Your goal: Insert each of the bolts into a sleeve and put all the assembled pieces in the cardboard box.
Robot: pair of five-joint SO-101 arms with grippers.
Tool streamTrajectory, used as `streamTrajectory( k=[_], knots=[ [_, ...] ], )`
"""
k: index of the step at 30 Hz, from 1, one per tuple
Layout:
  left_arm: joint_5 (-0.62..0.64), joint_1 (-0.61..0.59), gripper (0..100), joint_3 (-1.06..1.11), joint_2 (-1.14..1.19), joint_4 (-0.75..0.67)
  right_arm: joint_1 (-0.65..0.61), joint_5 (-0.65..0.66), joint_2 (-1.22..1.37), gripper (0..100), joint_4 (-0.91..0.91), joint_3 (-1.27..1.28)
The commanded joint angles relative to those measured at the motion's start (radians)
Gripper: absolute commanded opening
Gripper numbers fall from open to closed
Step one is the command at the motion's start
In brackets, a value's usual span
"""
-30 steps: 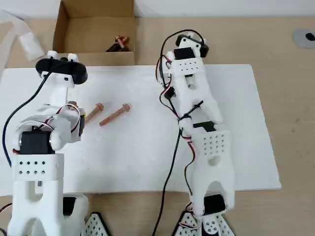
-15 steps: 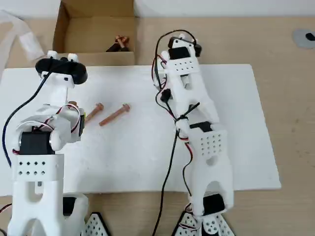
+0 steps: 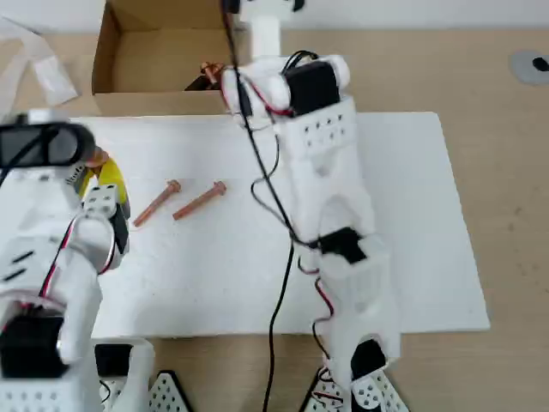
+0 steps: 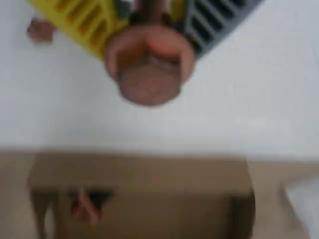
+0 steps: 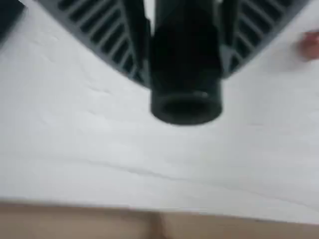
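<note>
Left gripper (image 4: 149, 15) clamps a bolt (image 4: 148, 69), its head end-on to the wrist camera; right gripper (image 5: 187, 25) clamps a black sleeve (image 5: 186, 94), mouth likewise. The high view adds a left loose bolt (image 3: 157, 203) and a right loose bolt (image 3: 199, 200) lying diagonally on the mat (image 3: 412, 215), heads far-right, with the cardboard box (image 3: 107, 51) beyond, far left

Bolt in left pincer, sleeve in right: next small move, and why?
Probably bring the two arms together over the mat and line the bolt up with the open end of the sleeve. The left pincer is shut on the bolt, the right pincer on the sleeve, and the parts are unjoined.
</note>
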Motion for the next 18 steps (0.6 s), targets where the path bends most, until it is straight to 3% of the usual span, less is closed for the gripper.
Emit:
streamTrajectory(
  k=[1,8,14,18],
  knots=[
    [0.009,-0.005,1,0.044,-0.088,-0.081,-0.071,0.018,-0.209,0.9,0.021,0.084],
    [0.015,-0.005,1,0.310,-0.225,-0.330,-0.183,0.017,-0.654,0.9,0.018,0.648],
    [0.017,0.003,1,0.446,-0.306,-0.468,-0.157,-0.003,-0.974,0.9,-0.060,1.161],
    [0.068,0.005,1,0.453,-0.312,-0.516,-0.156,0.000,-1.135,0.9,-0.219,1.508]
  ],
)
